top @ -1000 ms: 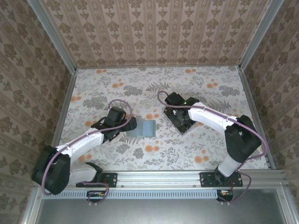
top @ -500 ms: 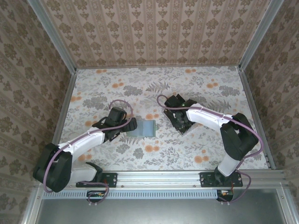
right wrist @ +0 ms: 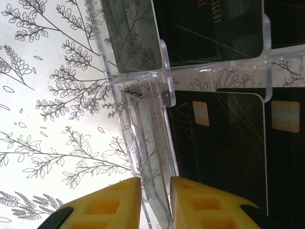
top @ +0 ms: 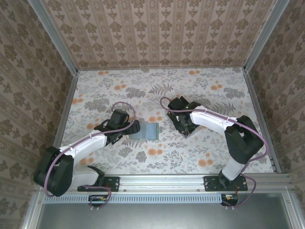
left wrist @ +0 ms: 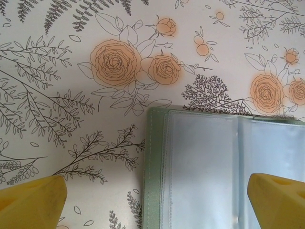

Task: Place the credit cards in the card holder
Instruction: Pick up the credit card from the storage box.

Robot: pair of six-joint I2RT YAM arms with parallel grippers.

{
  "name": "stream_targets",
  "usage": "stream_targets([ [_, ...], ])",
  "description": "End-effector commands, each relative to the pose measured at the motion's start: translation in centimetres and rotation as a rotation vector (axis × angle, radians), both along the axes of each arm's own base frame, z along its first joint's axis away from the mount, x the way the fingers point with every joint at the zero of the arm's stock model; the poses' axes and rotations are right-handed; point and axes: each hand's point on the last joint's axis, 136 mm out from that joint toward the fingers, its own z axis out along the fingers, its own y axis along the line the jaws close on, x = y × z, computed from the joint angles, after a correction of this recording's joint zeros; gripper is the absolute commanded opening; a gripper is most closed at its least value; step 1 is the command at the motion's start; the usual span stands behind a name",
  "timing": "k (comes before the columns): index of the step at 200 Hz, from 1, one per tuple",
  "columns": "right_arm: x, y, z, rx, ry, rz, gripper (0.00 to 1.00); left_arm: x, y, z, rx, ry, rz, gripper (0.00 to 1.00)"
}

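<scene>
The card holder (top: 148,130) (left wrist: 214,162) lies open and flat on the flowered table, sage-green edge to the right, clear bluish pockets showing. My left gripper (top: 134,128) (left wrist: 157,191) hangs low over its left half, open wide, one yellow finger (left wrist: 33,200) on each side and touching nothing. Several dark credit cards (right wrist: 228,138) sit in a clear plastic rack (right wrist: 143,81) (top: 188,132) at centre right. My right gripper (top: 185,123) (right wrist: 156,183) is down on that rack, jaws narrow, with a card from the rack between its pads.
Patterned walls and metal rails (top: 64,109) box the table in on three sides. The rack and the card holder lie about a hand's width apart at mid-table. Flowered tabletop (top: 157,86) stretches behind both arms.
The right gripper moved slightly lower at the rack, and its jaws narrowed onto a card. The left arm and the card holder stayed put.
</scene>
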Motion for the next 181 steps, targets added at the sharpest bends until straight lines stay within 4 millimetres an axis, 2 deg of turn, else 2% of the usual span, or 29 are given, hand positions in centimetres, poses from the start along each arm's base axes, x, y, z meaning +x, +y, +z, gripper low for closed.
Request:
stream_targets([
  [1,-0.2,0.0,0.3,0.018,-0.002,-0.008,0.23,0.6,-0.3,0.6,-0.024,-0.013,0.006,1.00],
  [66,-0.4,0.2,0.2,0.024,0.008,0.014,0.14,0.7,-0.6,0.6,-0.030,-0.012,-0.002,1.00],
  [131,-0.4,0.7,0.9,0.043,0.007,0.053,0.06,0.8,-0.7,1.1,-0.027,-0.017,-0.011,1.00],
  [153,-0.2,0.9,1.7,0.052,0.000,0.069,0.00,0.9,-0.8,1.4,-0.026,-0.022,-0.016,1.00],
  [181,0.1,1.8,3.8,0.102,-0.029,0.079,0.00,1.0,-0.7,1.7,-0.019,-0.023,-0.018,1.00],
])
